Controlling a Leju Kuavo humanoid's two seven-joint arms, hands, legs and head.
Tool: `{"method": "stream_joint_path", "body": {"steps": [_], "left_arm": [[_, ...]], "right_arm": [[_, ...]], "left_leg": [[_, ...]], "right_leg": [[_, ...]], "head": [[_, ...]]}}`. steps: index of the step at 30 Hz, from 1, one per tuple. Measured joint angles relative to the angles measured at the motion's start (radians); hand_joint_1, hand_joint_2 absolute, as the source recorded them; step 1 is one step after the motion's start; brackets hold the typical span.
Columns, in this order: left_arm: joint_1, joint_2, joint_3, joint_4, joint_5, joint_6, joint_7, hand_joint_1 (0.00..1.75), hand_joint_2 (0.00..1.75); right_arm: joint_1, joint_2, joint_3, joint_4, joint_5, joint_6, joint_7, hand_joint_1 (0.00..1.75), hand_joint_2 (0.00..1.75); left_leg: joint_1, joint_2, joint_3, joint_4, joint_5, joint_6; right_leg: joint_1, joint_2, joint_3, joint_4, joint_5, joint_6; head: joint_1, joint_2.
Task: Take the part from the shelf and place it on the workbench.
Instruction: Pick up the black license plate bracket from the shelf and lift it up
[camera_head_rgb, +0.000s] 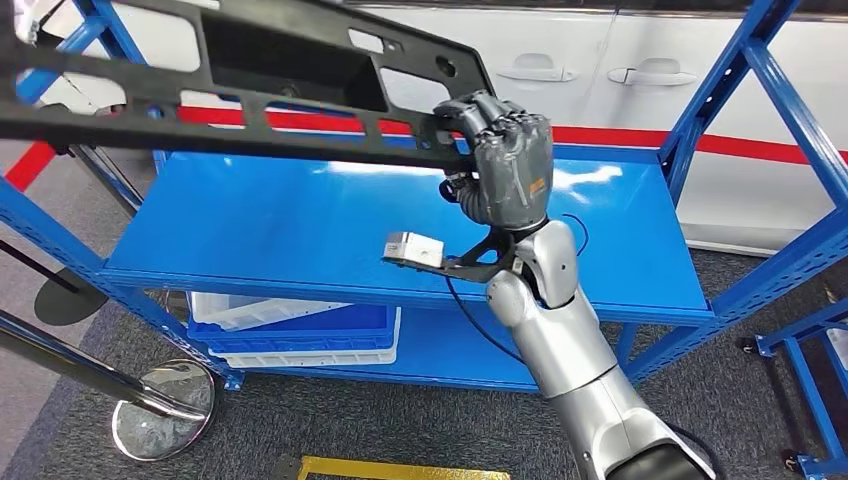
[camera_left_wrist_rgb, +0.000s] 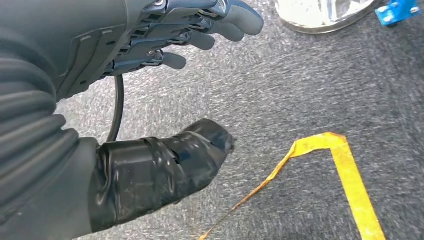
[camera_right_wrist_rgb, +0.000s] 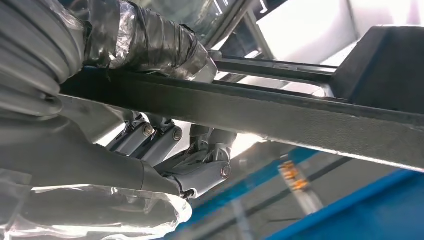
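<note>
The part is a long black plastic panel (camera_head_rgb: 250, 90) with cut-outs, held up in the air above the blue shelf (camera_head_rgb: 330, 225) and reaching from the picture's left edge to its middle. My right hand (camera_head_rgb: 505, 160) grips the panel's right end, fingers curled over its edge. In the right wrist view the panel's black bar (camera_right_wrist_rgb: 280, 112) runs across between thumb and fingers (camera_right_wrist_rgb: 200, 165). My left hand (camera_left_wrist_rgb: 165, 95) hangs over grey carpet with fingers spread and nothing in it.
The shelf's blue uprights (camera_head_rgb: 780, 90) stand right of and behind the panel. Stacked white and blue bins (camera_head_rgb: 300, 335) sit on the lower level. A chrome stanchion base (camera_head_rgb: 160, 410) and yellow floor tape (camera_head_rgb: 400, 468) lie on the carpet. A white car (camera_head_rgb: 650, 80) stands behind.
</note>
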Motion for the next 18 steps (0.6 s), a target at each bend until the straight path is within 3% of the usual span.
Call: {"method": "stream_joint_path", "body": {"steps": [4, 6, 9, 10, 11, 12, 14, 15, 16, 18], "left_arm": [[0.005, 0.008, 0.020, 0.000, -0.005, 0.000, 0.012, 0.00, 1.75], [0.006, 0.010, 0.032, 0.000, -0.011, 0.000, 0.016, 0.00, 1.75], [0.008, 0.017, 0.048, 0.000, -0.029, 0.000, 0.032, 0.00, 1.75], [0.009, 0.021, 0.052, 0.000, -0.035, 0.000, 0.038, 0.00, 1.75], [0.011, 0.024, 0.056, 0.000, -0.040, 0.000, 0.042, 0.00, 1.75], [0.012, 0.027, 0.060, 0.000, -0.043, 0.000, 0.045, 0.00, 1.75], [0.012, 0.032, 0.069, -0.001, -0.052, 0.000, 0.050, 0.00, 1.75], [0.013, 0.036, 0.073, -0.002, -0.056, 0.000, 0.052, 0.00, 1.75], [0.013, 0.040, 0.077, -0.002, -0.060, 0.000, 0.054, 0.00, 1.75], [0.013, 0.044, 0.086, -0.003, -0.064, 0.000, 0.056, 0.00, 1.75]], "right_arm": [[0.042, -0.024, 0.019, -0.124, -0.236, 0.006, 0.102, 1.75, 1.75], [0.059, -0.056, 0.046, -0.188, -0.353, 0.019, 0.139, 1.75, 1.75], [0.092, -0.108, 0.093, -0.274, -0.443, 0.050, 0.166, 1.75, 1.75], [0.107, -0.124, 0.110, -0.298, -0.454, 0.060, 0.171, 1.75, 1.75], [0.122, -0.138, 0.126, -0.317, -0.460, 0.069, 0.174, 1.75, 1.75], [0.134, -0.151, 0.140, -0.335, -0.463, 0.078, 0.176, 1.75, 1.75], [0.149, -0.174, 0.164, -0.366, -0.464, 0.094, 0.177, 1.75, 1.75], [0.154, -0.182, 0.174, -0.379, -0.464, 0.101, 0.177, 1.75, 1.75], [0.160, -0.190, 0.183, -0.392, -0.466, 0.107, 0.178, 1.75, 1.75], [0.171, -0.202, 0.196, -0.413, -0.470, 0.113, 0.179, 1.75, 1.75]], "left_leg": [[0.001, 0.001, 0.004, -0.007, 0.005, 0.010], [0.008, 0.004, 0.014, -0.027, 0.016, 0.017], [0.012, 0.010, 0.020, -0.038, 0.022, 0.022], [0.013, 0.012, 0.020, -0.038, 0.022, 0.022], [0.014, 0.013, 0.019, -0.038, 0.022, 0.021], [0.016, 0.014, 0.018, -0.036, 0.021, 0.019], [0.024, 0.013, 0.013, -0.024, 0.018, 0.009], [0.026, 0.011, 0.007, -0.016, 0.016, 0.001], [0.027, 0.009, 0.002, -0.007, 0.015, -0.009], [0.027, 0.004, -0.007, 0.000, 0.019, -0.025]], "right_leg": [[0.000, 0.000, 0.003, -0.002, 0.000, 0.008], [0.000, -0.001, -0.003, 0.020, -0.024, 0.016], [-0.010, -0.003, -0.067, 0.171, -0.113, 0.030], [-0.016, -0.003, -0.087, 0.220, -0.128, 0.036], [-0.023, -0.003, -0.095, 0.241, -0.125, 0.042], [-0.030, -0.004, -0.087, 0.227, -0.105, 0.049], [-0.045, -0.007, -0.029, 0.117, -0.047, 0.066], [-0.046, -0.007, -0.002, 0.066, -0.027, 0.069], [-0.046, -0.005, 0.013, 0.033, -0.019, 0.067], [-0.038, -0.001, 0.013, 0.023, -0.017, 0.048]], "head": [[0.000, 0.000], [0.002, 0.000], [0.005, 0.000], [0.005, 0.000], [0.005, 0.000], [0.005, 0.000], [0.005, 0.000], [0.006, 0.000], [0.007, 0.000], [0.009, 0.000]]}}
